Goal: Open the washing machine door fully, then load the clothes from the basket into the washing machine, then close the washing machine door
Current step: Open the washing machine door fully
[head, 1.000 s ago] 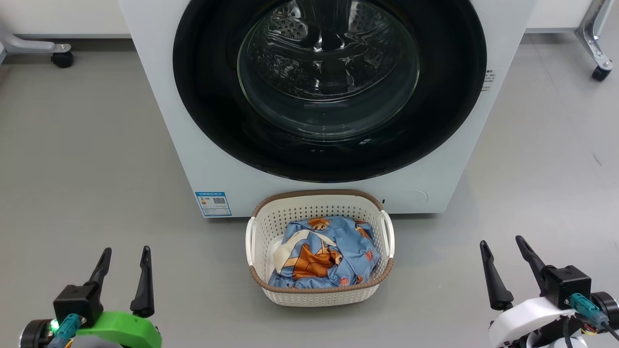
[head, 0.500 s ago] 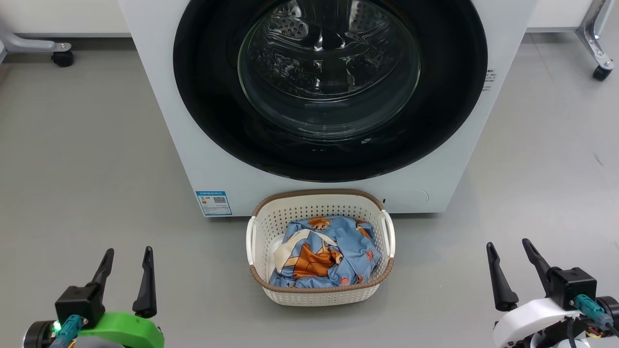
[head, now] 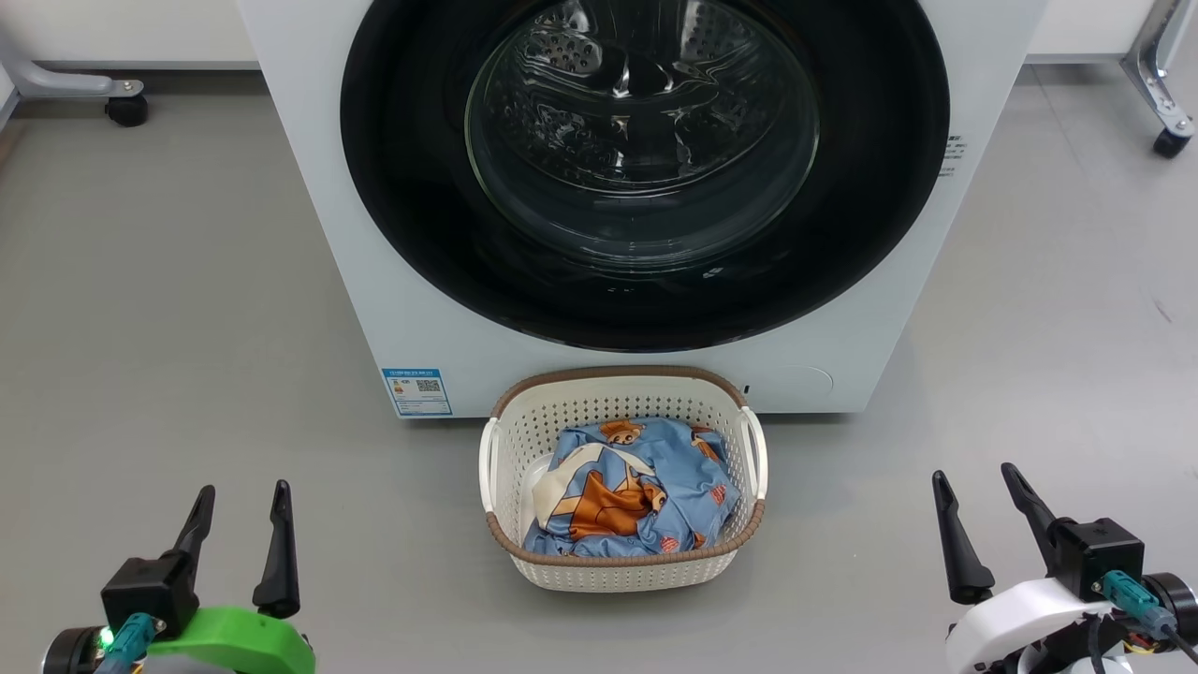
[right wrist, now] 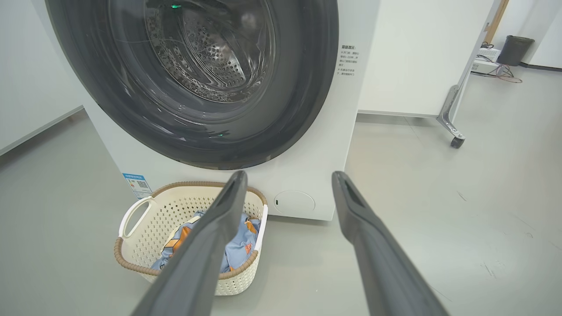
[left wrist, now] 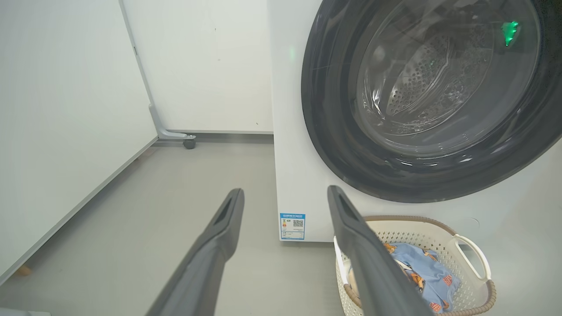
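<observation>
Grey floor (head: 187,328) across the whole scene. The washing machine (head: 440,318) is a big white front-loader standing on it at top centre of the head view. The washing machine door (head: 642,140) is shut, flush against the front, with a wide glossy black rim and a clear glass bowl; the perforated steel drum shows through the glass. The basket (head: 608,573) is cream perforated plastic with a brown rim and sits on the floor just in front of the machine's base, below the door; cannot tell if it touches the machine. The clothes (head: 636,496) are light blue fabric with orange-brown figures and a cream patch, bunched inside the basket and lying below its rim. Left gripper (head: 243,490) is at lower left, fingers spread apart, nothing between them, well apart from the basket. Right gripper (head: 973,474) is at lower right, fingers also spread, empty, well apart from the basket on its other side. Small blue QR sticker (head: 417,391) on the machine's lower left corner. Caster wheel (head: 125,110) on a frame foot at far left, another caster (head: 1170,142) at far right.
</observation>
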Controlling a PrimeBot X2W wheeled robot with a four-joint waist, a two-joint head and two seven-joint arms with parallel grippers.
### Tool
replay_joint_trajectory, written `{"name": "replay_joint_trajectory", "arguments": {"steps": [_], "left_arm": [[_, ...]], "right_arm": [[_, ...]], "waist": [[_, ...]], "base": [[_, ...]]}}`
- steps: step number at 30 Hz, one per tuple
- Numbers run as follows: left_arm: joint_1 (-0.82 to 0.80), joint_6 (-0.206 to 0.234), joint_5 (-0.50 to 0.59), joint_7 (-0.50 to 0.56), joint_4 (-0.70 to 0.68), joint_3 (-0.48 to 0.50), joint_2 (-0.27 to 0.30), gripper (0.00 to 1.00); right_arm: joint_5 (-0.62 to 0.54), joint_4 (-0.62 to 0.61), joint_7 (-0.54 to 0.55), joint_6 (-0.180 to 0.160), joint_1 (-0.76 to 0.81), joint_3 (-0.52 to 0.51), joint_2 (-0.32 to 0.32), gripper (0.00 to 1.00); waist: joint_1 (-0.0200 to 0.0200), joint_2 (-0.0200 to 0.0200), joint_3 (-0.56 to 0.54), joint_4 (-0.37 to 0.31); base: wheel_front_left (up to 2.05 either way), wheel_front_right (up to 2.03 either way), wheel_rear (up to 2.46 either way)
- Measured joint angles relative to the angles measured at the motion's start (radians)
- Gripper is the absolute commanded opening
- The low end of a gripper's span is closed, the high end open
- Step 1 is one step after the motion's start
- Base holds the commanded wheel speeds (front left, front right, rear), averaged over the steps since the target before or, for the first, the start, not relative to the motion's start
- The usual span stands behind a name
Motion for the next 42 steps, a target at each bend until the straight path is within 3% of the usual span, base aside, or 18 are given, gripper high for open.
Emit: {"name": "replay_joint_trajectory", "arguments": {"steps": [20, 42], "left_arm": [[0.004, 0.0, -0.004, 0.0, 0.0, 0.021, -0.008, 1.0], [0.003, 0.0, -0.016, 0.0, -0.011, 0.059, -0.026, 1.0]], "right_arm": [[0.0, 0.004, 0.0, 0.0, 0.0, 0.002, 0.017, 1.0], [0.0, -0.007, 0.0, 0.0, 0.0, 0.0, 0.02, 1.0]], "waist": [[0.0, 0.0, 0.005, -0.018], [0.0, 0.0, 0.02, -0.03]], "base": [[0.38, 0.38, -0.77], [0.79, 0.79, -1.57]]}}
